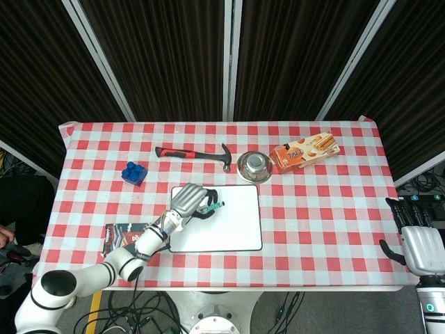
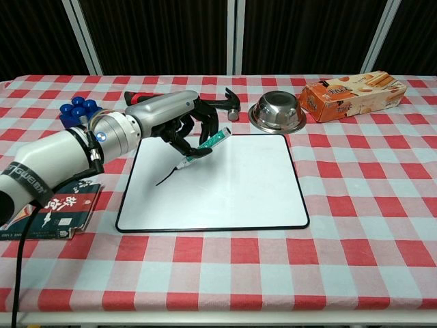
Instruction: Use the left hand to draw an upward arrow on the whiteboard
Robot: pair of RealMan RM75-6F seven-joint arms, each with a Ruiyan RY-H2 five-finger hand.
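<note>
Gripping slim green marker (image 2: 203, 149), metallic left hand (image 2: 179, 119).

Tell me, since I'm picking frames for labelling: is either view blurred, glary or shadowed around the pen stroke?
Chest view: sharp, the stroke shows clearly on the whiteboard, with a soft shadow under the left robot hand and a small highlight on the bowl. Head view: evenly lit, but the stroke is too small to see.

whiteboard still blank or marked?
Marked: a short dark stroke on the whiteboard, below the marker tip held by the left robot hand.
</note>
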